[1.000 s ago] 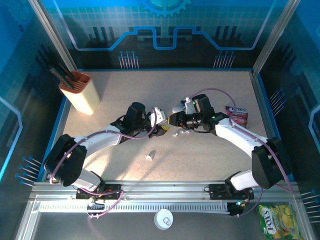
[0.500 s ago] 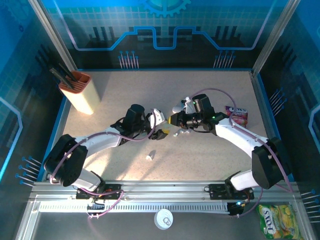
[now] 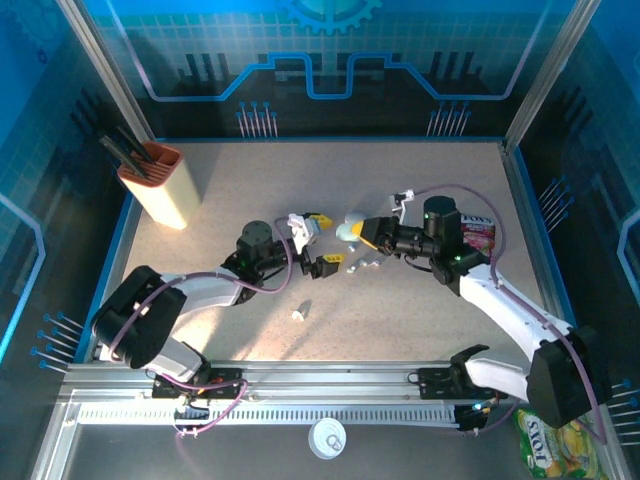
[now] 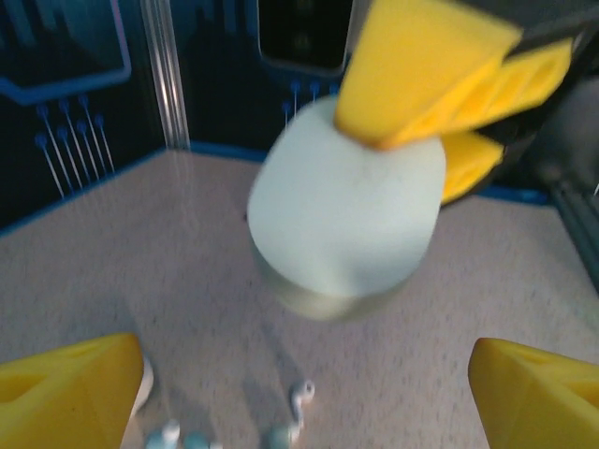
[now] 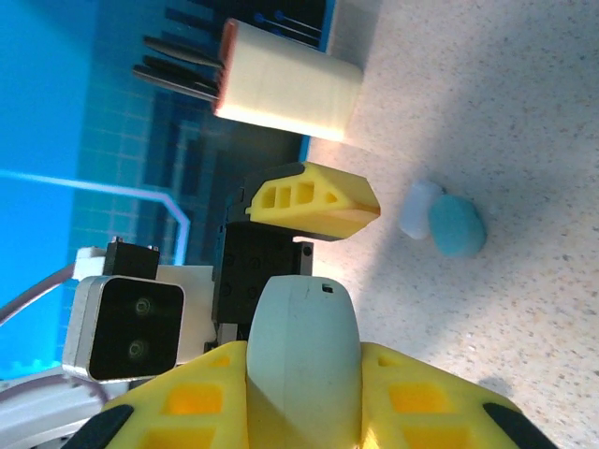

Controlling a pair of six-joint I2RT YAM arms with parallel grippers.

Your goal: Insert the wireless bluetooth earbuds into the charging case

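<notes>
The charging case [image 4: 342, 215], a pale green plastic pebble, is up off the speckled beige table [image 3: 220, 180] in the middle of the overhead view. The right gripper [image 3: 360, 231] has its yellow fingers pinched tight on it, I think to keep it steady for filling. The left gripper [image 3: 324, 241] sits just left of the case, its fingers spread wide with nothing in them, maybe ready to pick something up. The tiny white plastic wireless bluetooth earbuds [image 3: 364, 264] lie on the table just below the case, not in it yet.
</notes>
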